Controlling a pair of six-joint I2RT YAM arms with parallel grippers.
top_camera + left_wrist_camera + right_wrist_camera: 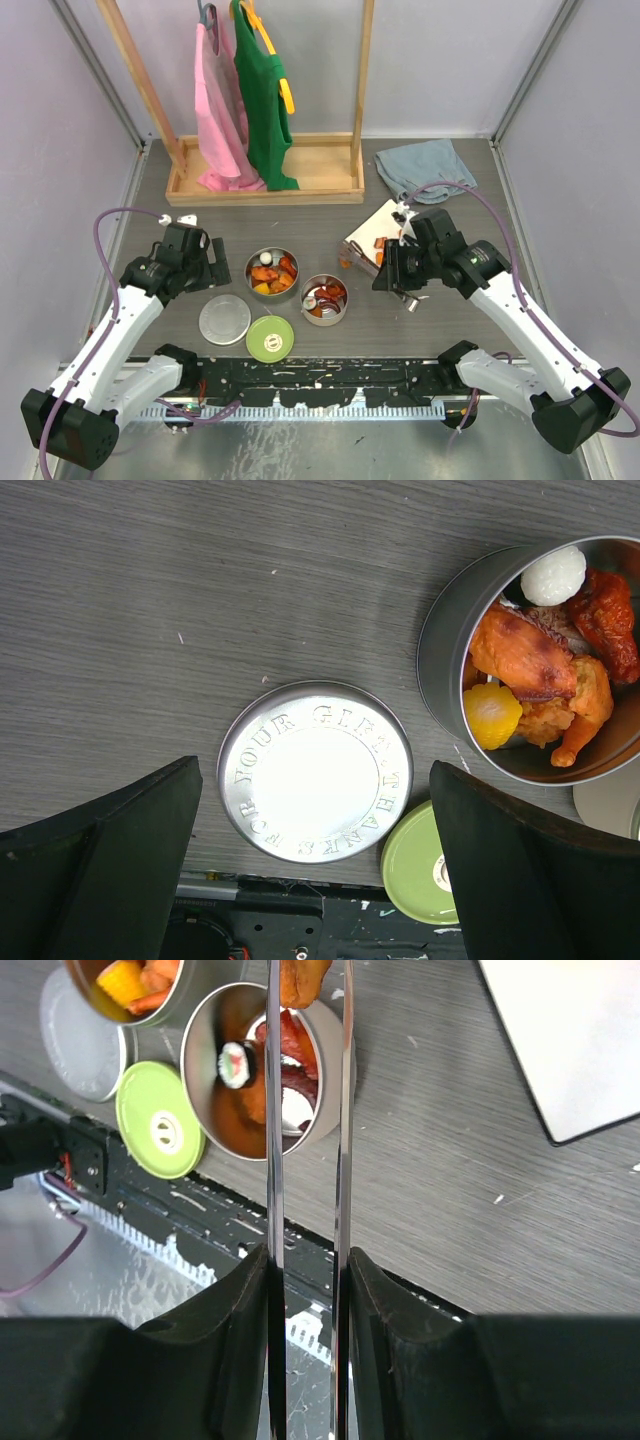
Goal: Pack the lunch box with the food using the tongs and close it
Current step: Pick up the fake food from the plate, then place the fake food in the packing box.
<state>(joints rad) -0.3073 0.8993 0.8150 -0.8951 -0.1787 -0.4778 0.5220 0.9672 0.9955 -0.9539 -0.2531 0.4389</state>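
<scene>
The only writing that can be read is on the steel lid point(314, 772). Letters pressed around its rim say "FOR YOUR GLEE", and the word after them looks like "THANKS", but I am not sure of it. This shows only in the left wrist view; from above the lid is a plain disc. The lunch box point(250, 262) is two round steel tins, both uncovered, standing side by side on the grey table point(300, 215). The two lids lie flat in front of them, toward the arm bases: the steel lid and, just beside it, the green lid point(270, 338). Both tins hold food point(525, 655). In the left tin point(445, 650) the left wrist view shows orange chunks, a dark red one, one yellow piece and one white ball. In the right tin point(215, 1020) the right wrist view shows red and brown chunks and one round white slice with a dark rim, which the top view also shows, only smaller. One white plate point(372, 228) lies partly under the right arm, with a few red-orange chunks on it. The left gripper point(312, 780) is spread wide above the steel lid, with nothing between its fingers. The right gripper point(308, 1260) is clenched on the one pair of tongs point(275, 1140). An orange-brown chunk sits between the two thin arms at the top edge of that view, by the far rim of the right tin. At the back stand one wooden rack point(265, 185) with two garments, one pink point(215, 100) and one green point(262, 90), and one grey cloth point(425, 168).
</scene>
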